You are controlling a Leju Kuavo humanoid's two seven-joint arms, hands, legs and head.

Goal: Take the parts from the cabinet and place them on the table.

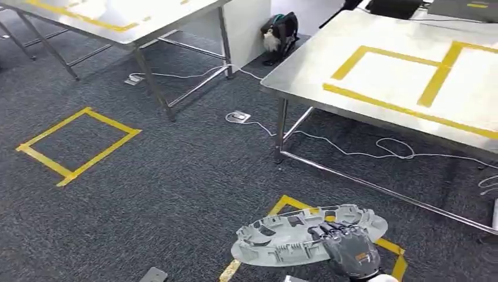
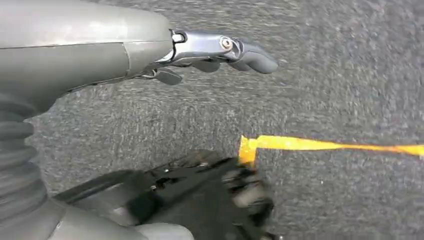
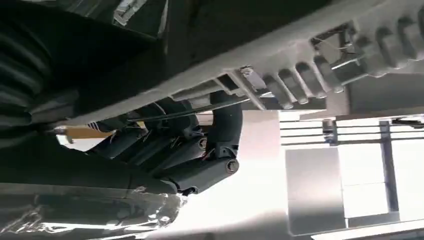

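Observation:
My right hand (image 1: 350,249) grips a flat grey plastic part (image 1: 282,238) with ribs and cut-outs, carried low at the bottom of the head view, above the carpet. From the right wrist camera, the dark fingers (image 3: 200,150) curl around the ribbed edge of the part (image 3: 310,75). The steel table (image 1: 305,70) with yellow tape rectangles stands ahead to the right. My left hand (image 2: 220,50) hangs over the grey carpet, holding nothing, its fingers slightly bent.
A second steel table (image 1: 123,32) stands at the upper left. Yellow tape squares (image 1: 79,144) mark the carpet. White cables (image 1: 352,151) and floor sockets (image 1: 238,117) lie under and between the tables. A dark bag (image 1: 279,34) leans against a white panel.

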